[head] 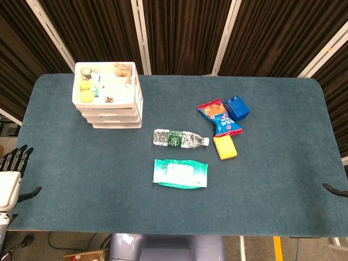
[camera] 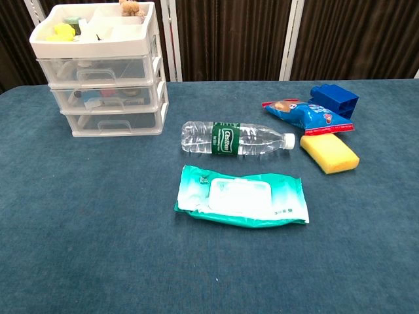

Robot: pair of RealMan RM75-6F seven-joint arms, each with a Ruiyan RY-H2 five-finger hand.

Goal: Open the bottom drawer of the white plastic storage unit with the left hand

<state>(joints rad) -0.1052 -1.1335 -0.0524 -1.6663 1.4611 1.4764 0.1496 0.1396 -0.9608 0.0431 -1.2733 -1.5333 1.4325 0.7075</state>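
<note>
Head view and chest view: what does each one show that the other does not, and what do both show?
Only the head view shows the left hand, open at the table's left edge, and a dark fingertip of the right hand at the right edge. Only the chest view shows the storage unit's drawer fronts, with the bottom drawer closed. Both show the bottle, wipes, sponge, snack bag and blue block.
</note>
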